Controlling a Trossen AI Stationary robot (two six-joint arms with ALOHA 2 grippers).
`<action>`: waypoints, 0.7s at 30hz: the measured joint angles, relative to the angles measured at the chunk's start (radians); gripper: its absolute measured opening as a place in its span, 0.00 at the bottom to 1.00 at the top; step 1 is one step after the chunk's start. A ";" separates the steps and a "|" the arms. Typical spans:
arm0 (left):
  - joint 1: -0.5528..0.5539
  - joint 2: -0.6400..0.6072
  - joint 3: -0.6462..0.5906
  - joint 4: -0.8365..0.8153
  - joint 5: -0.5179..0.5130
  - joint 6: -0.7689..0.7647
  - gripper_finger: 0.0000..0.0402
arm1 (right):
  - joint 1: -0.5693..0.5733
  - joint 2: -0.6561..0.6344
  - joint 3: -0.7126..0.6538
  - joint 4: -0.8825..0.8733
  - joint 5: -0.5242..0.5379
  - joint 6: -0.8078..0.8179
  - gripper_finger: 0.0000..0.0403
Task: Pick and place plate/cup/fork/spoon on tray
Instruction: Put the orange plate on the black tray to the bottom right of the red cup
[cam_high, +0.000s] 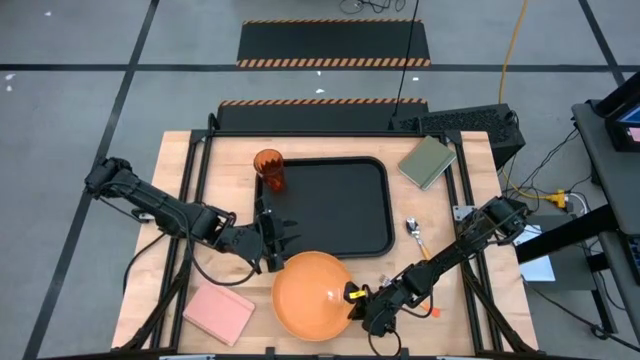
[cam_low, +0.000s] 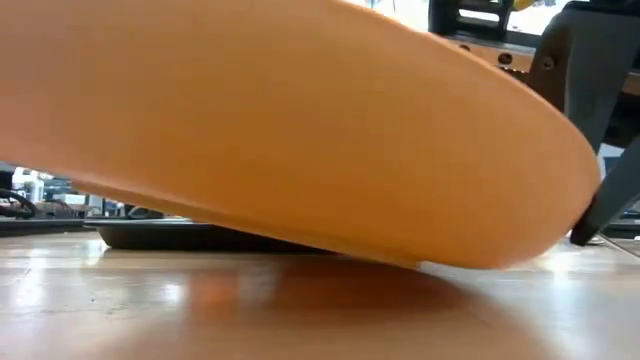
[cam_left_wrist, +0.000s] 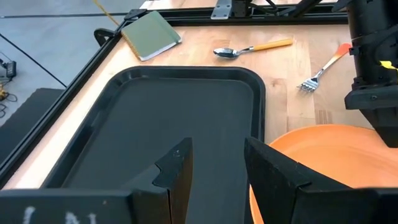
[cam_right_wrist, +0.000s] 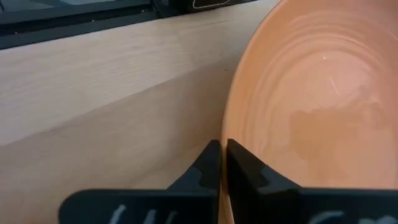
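The orange plate (cam_high: 312, 295) is at the table's near edge, just in front of the black tray (cam_high: 335, 205). My right gripper (cam_high: 356, 298) is shut on its right rim. My left gripper (cam_high: 281, 240) is open and empty over the tray's near left corner, with the plate's rim (cam_left_wrist: 311, 134) close beside one finger. The cup (cam_high: 269, 171) stands upright at the tray's far left corner. The spoon (cam_high: 414, 233) and the fork (cam_left_wrist: 321, 67) lie on the table right of the tray. In the high view my right arm covers most of the fork. My right gripper pinches the plate's right rim (cam_right_wrist: 231, 127) between its two fingers, one finger over the inner face and one outside. The fingers come in low from the table's right side. The plate is tilted (cam_low: 420, 240); whether its underside touches the table, I cannot tell.
An olive-green flat block (cam_high: 427, 161) lies at the far right of the table. A pink flat block (cam_high: 218, 312) lies at the near left, beside the plate. The tray's inner floor (cam_left_wrist: 161, 118) is bare apart from the cup.
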 joint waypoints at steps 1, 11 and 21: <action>0.000 0.000 0.000 -0.001 0.000 0.000 0.37 | 0.002 0.000 0.000 0.005 0.001 0.000 0.00; 0.000 0.000 0.000 -0.041 0.000 -0.002 0.37 | 0.054 -0.028 0.047 0.010 0.062 -0.001 0.00; 0.000 0.000 0.000 -0.064 -0.004 -0.038 0.37 | 0.104 -0.212 0.048 -0.221 0.167 0.097 0.00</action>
